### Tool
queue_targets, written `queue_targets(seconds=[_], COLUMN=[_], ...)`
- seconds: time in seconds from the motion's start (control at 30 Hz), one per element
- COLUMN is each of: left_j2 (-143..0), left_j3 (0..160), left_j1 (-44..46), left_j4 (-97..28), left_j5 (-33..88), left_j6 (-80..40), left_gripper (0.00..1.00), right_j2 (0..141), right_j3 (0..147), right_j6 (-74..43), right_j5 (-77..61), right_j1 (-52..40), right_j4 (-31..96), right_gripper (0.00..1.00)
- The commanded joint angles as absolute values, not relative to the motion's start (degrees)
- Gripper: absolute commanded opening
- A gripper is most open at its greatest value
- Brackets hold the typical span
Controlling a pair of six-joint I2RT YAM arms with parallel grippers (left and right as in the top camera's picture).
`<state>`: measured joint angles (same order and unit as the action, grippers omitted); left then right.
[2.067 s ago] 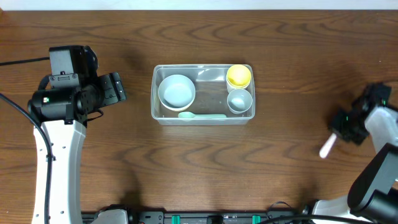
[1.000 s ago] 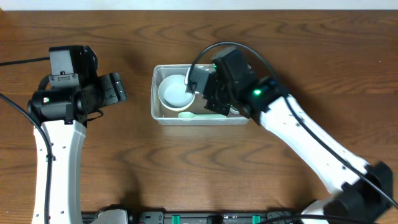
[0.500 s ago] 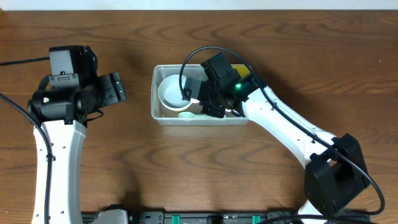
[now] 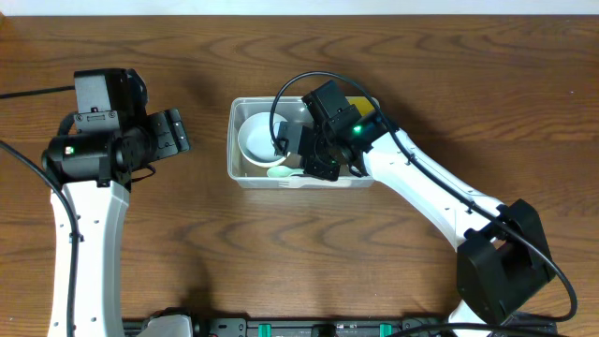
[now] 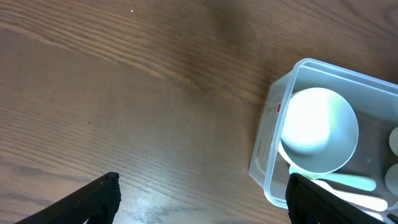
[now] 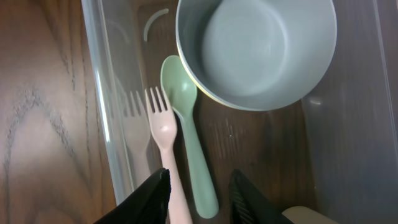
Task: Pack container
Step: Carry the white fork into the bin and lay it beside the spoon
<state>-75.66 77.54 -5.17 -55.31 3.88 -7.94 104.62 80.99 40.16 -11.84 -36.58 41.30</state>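
The container (image 4: 240, 168) is sitting on the table (image 4: 281, 262) about midway between its left and right sides and a little toward the far edge, with its long sides running left to right. The right arm is reaching into it from the right. The right tool (image 6: 199, 180) is hanging low over the near side of the container's floor with its fingers (image 6: 146, 199) standing apart. Two handles are running between them: a pink fork (image 6: 163, 140) and a green spoon (image 6: 186, 124). Neither finger is pressing on the fork from both sides, though its handle is lying close against one of them. The fork is lying just beside the spoon, between it and the near long wall, with its tines pointing left. The spoon's bowl is touching or tucking just under the rim of a pale round bowl (image 6: 255, 50), which is filling the left part of the container. A yellow cup (image 4: 361, 101) is peeking out behind the arm at the far right corner. The left tool (image 5: 202, 183) is hovering above bare table, well to the left of the container, with its fingers spread wide and nothing between them.
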Motion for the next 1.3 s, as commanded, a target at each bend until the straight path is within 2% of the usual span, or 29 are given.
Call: queue_targets(seconds=[0.0,0.13,0.2,0.27,0.37,0.5,0.7,0.87,1.27], left_j2=[-76.1,-76.1,-76.1,-76.1,-76.1,-76.1,-76.1,-76.1,-76.1], left_j3=[77.1,77.1,77.1,77.1,77.1,77.1,77.1,77.1,77.1], left_j1=[-5.5,-5.5,-5.5,-5.5,-5.5,-5.5,-5.5,-5.5,-5.5], left_j4=[-55.5,-55.5,-55.5,-55.4,-55.4,-55.4,-55.4,-55.5,-55.5], left_j5=[3.0,3.0,3.0,3.0,3.0,3.0,3.0,3.0,3.0], left_j6=[-8.7,-8.7,-8.7,-8.7,-8.7,-8.7,-8.7,-8.7,-8.7], left_gripper=[0.85,0.85,0.85,0.85,0.85,0.85,0.85,0.85,0.85], right_j2=[105.1,104.5,103.4,102.3,100.7,100.4,100.9,101.4,101.4], right_j3=[81.6,81.8,82.3,83.1,84.8,85.3,84.1,82.4,77.7], right_j6=[40.0,32.9,27.7,22.3,10.2,1.5,-14.2,-28.9,-31.5], right_j5=[-12.6,-8.8,-5.5,-0.1,7.1,1.3,-1.3,-1.3,0.0], right_j1=[-37.5,-37.5,-37.5,-37.3,-36.8,-37.0,-38.5,-38.9,-39.1], right_j4=[41.1,38.7,37.1,35.5,34.5,37.1,43.2,44.9,42.3], right_gripper=[0.33,0.31,0.25,0.14,0.14,0.12,0.02,0.02,0.02])
